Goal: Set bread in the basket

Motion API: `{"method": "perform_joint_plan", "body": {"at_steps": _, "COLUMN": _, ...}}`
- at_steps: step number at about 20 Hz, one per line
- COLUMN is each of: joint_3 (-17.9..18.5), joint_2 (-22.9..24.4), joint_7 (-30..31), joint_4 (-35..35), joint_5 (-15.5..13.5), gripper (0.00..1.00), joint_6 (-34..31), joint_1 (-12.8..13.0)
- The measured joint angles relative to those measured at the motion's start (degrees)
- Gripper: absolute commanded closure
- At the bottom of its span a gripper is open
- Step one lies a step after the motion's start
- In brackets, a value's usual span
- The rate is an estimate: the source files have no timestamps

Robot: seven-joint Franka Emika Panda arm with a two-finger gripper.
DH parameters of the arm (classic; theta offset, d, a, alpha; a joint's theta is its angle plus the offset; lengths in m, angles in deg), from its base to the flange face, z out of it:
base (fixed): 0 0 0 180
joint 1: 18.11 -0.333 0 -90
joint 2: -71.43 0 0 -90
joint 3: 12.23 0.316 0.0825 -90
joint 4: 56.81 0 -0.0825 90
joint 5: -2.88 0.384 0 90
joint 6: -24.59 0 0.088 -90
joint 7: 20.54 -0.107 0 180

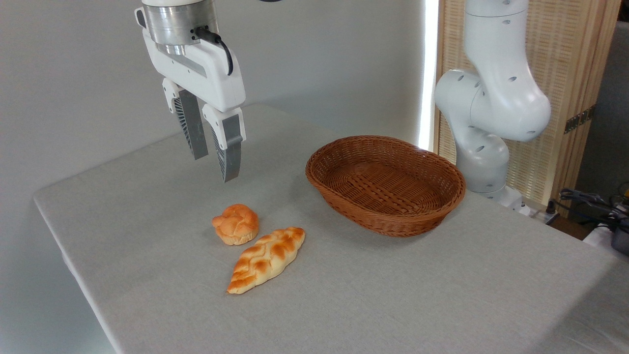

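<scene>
The gripper (pixel 215 164) hung above the table (pixel 442 295) with its two ribbed fingers (pixel 229 155) spread apart and pointing down, grasping nothing. The bread (pixel 236 224), a small knotted golden bun, lay on the table below the fingers and slightly to their right, clear of them. Just beside the bread, at its lower right and about touching it, lay a longer braided loaf (pixel 266 258). The wicker basket (pixel 393 216) sat well to the right of the bread, empty.

Bright, sharp, soft even daylight
</scene>
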Motion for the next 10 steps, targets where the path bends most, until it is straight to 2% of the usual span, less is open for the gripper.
{"method": "perform_joint_plan", "body": {"at_steps": 10, "joint_3": -0.19, "joint_2": -0.05, "joint_7": 0.00, "joint_4": 0.63, "joint_5": 0.00, "gripper": 0.00, "joint_6": 0.06, "joint_1": 0.90}}
